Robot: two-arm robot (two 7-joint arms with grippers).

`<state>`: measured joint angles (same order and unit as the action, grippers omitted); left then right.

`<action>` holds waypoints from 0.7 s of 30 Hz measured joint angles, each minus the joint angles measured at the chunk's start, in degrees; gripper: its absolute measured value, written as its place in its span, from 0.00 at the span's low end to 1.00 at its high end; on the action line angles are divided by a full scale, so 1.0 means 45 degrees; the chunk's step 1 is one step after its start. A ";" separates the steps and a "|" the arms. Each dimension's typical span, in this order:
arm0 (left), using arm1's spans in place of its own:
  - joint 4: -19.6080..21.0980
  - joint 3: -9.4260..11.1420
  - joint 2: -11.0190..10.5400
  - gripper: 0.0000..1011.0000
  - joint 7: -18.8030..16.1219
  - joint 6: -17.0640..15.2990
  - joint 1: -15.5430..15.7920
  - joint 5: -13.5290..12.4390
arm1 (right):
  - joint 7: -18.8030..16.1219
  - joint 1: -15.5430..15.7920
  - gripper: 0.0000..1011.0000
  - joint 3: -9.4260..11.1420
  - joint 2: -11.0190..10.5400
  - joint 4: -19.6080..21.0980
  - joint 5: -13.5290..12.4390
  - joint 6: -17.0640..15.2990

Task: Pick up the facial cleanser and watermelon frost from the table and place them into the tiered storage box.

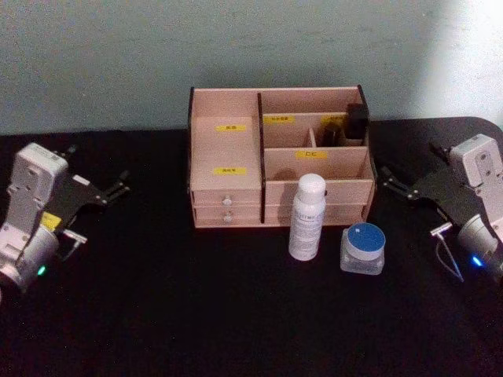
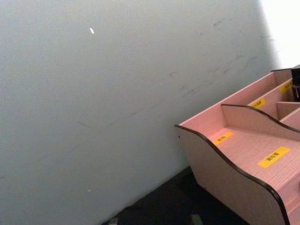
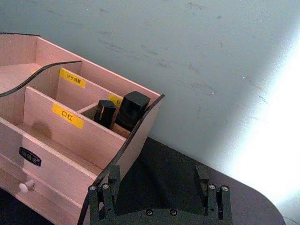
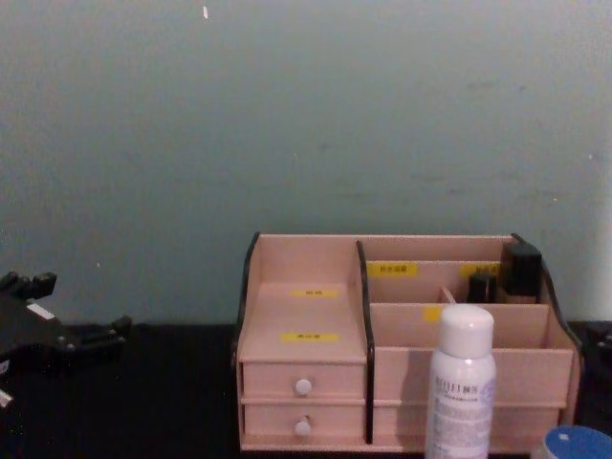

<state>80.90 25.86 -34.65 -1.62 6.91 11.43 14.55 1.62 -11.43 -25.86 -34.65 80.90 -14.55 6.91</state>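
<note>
You have picked up nothing yet: the facial cleanser [image 1: 306, 217] stands at 6 o'clock from the tiered storage box [image 1: 226, 149], the watermelon frost [image 1: 363, 248] at its 4 o'clock, and your left gripper [image 1: 120, 185] and right gripper [image 1: 391, 181] wait with jaws apart, so reach for the jar next.

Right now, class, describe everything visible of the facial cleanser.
The facial cleanser is a tall, slim, plastic-looking white cylinder with a rounded white cap and grey print on its body. It stands upright on the black table, before the right half of the tiered storage box; contact there cannot be told. The watermelon frost jar stands apart to its right. The left gripper and right gripper sit far off.
</note>
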 joint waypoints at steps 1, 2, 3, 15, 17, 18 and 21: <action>0.0000 0.0001 0.0000 0.99 0.0000 0.0000 0.0000 0.0000 | 0.0000 0.0000 0.99 0.0000 0.0000 0.0000 0.0000 0.0000; -0.0001 0.0000 0.0000 0.99 0.0000 0.0000 0.0000 0.0000 | 0.0000 0.0000 0.99 0.0000 0.0000 0.0000 0.0000 0.0000; 0.0000 0.0000 0.0000 0.99 0.0000 0.0000 0.0001 0.0000 | 0.0000 0.0000 0.99 0.0000 0.0000 0.0000 0.0000 0.0000; 0.0000 0.0000 0.0000 0.99 0.0000 0.0000 0.0000 0.0000 | 0.0000 0.0000 0.99 0.0000 0.0001 0.0000 0.0000 0.0000; 0.0000 0.0000 0.0000 0.99 0.0000 0.0000 0.0000 0.0000 | 0.0000 -0.0001 0.99 -0.0001 0.0000 0.0000 0.0000 0.0000; -0.0001 0.0000 0.0000 0.99 0.0000 0.0000 0.0000 0.0000 | 0.0000 0.0000 0.99 0.0000 0.0001 0.0000 0.0000 -0.0001; 0.0000 0.0000 0.0000 0.99 0.0000 0.0000 0.0001 0.0000 | 0.0000 0.0000 0.99 0.0000 0.0000 0.0000 0.0000 0.0000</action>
<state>80.90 25.86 -34.65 -1.62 6.91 11.43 14.55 1.62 -11.43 -25.86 -34.65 80.90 -14.55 6.91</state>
